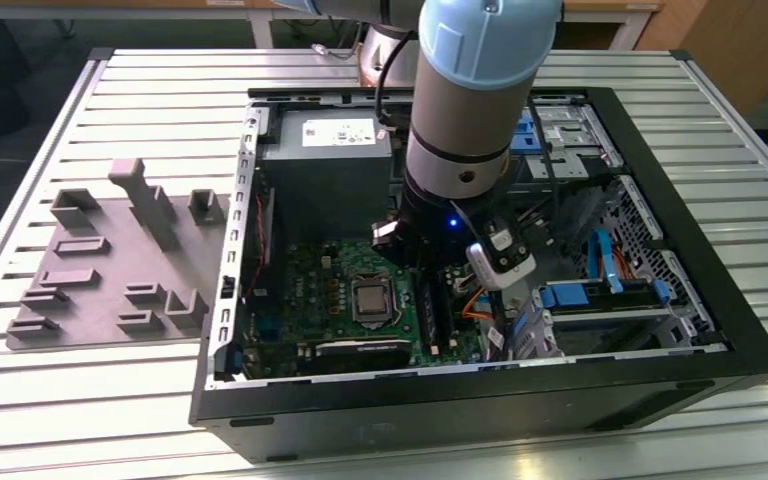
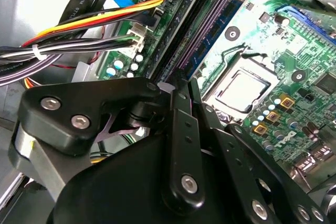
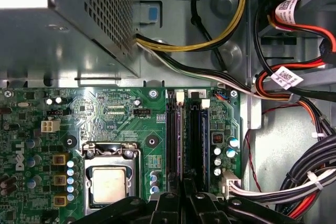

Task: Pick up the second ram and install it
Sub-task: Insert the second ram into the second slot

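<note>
in the exterior view there is one arm point(image 1: 478, 100), reaching down into one open computer case point(image 1: 704, 370). the case lies on one slatted metal table point(image 1: 117, 400), and wooden furniture stands behind it. the gripper point(image 1: 424, 262) is low over the motherboard point(image 1: 317, 290), and one grey moulded tray point(image 1: 91, 300) lies well apart from it. in the second wrist view the gripper point(image 2: 181, 90) points along the memory slots point(image 2: 178, 30). one bluish ram stick point(image 2: 220, 19) sits ahead of it and a little to one side. in the first wrist view i count four slots point(image 3: 172, 129) in two pairs, one processor socket point(image 3: 109, 182) and two ram sticks point(image 3: 203, 137). one stick stands on edge in the outermost slot, on the cable side of the gripper point(image 3: 185, 184). its long axis runs straight away from the gripper, parallel to the slots. i cannot tell if this is the second ram, or if the gripper is clamped on anything.
</note>
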Robot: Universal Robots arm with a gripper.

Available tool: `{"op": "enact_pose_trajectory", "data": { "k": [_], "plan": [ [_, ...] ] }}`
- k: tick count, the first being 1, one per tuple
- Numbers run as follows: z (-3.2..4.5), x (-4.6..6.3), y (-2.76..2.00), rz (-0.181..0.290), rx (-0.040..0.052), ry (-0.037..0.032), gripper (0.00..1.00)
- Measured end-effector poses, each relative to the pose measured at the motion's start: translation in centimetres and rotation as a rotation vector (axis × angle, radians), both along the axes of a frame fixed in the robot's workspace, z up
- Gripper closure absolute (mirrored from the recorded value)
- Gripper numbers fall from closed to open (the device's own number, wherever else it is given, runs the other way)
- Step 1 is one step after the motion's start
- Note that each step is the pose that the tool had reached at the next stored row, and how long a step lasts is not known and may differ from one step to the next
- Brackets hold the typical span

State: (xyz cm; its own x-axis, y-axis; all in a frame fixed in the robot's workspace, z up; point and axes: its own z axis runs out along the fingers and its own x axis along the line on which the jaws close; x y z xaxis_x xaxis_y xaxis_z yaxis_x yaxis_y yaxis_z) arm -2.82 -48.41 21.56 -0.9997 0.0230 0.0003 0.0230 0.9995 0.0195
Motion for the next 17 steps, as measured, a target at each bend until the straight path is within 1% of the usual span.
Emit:
{"op": "enact_pose_trajectory", "data": {
  "k": [4, 7, 9, 17],
  "plan": [
    [-0.02, 0.0, 0.01, 0.0, 0.0012, -0.0003, 0.86],
    [0.29, 0.01, 0.04, 0.0, 0.0052, -0.001, 0.86],
    [0.51, 0.0, 0.01, 0.0, 0.0043, -0.0003, 0.86],
    [0.31, 0.02, 0.01, 0.0, 0.0045, -0.0003, 0.86]
  ]
}}
